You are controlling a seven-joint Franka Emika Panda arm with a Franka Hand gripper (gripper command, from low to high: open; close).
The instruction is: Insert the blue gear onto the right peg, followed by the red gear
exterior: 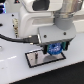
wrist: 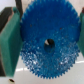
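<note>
1. One blue gear [wrist: 47,44] is in view, held edge-on between the two green finger pads [wrist: 10,42] of the gripper [exterior: 55,48]; the jaws are closed against its toothed rim, about as wide apart as the gear itself
2. One grey plate [exterior: 36,60] with a dark rim lies on the white table [exterior: 15,67]; the gear and gripper hang just above the plate, towards its end on the exterior view's right
3. One peg can be made out with certainty, on the left part of the plate in the exterior view: the rest of the plate is blurred and partly covered by the gripper, and in the wrist view the gear fills the picture, so the right peg is hidden
4. Zero red gears show in either view, so where it lies cannot be told
5. As a judgement, the first half of the task is under way: the blue gear is picked up and carried over the plate, but whether its central hole has met the peg cannot be told
6. Left to do, by that reading: seat and release the blue gear, then fetch the red gear and place it on the same peg
</note>
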